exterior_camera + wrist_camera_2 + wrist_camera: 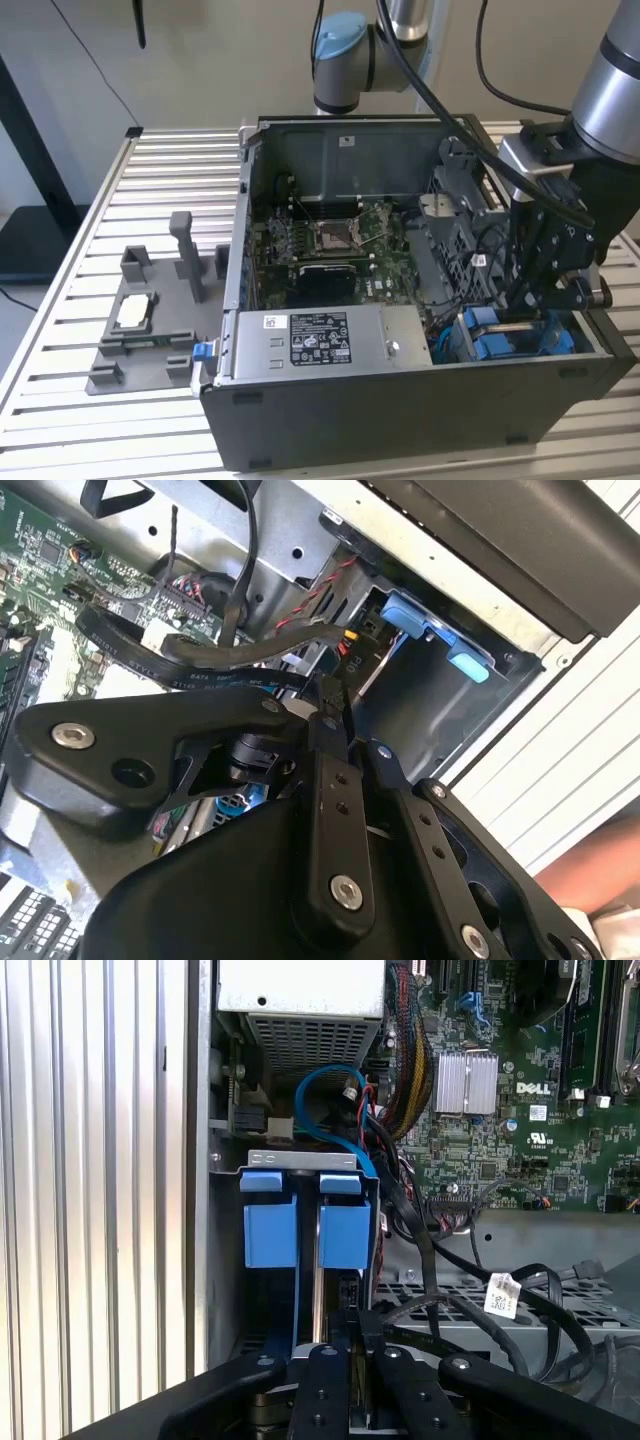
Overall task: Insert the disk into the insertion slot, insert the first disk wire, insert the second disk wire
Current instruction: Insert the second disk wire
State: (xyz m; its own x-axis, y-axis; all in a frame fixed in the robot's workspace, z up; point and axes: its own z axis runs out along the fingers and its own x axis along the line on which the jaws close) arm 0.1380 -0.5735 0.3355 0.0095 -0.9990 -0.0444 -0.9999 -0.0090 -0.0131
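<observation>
You are seeing the gripper (535, 300) reaching down into the black computer case (400, 420) at its corner on the exterior view's right, close over the disk (345, 1232), which is sitting on edge in its blue carrier inside the insertion slot (228, 1280). In both wrist views the gripper is showing pinched nearly closed, and you cannot tell whether anything is caught in it. A black flat cable (200, 672) is running just beside its tip
</observation>
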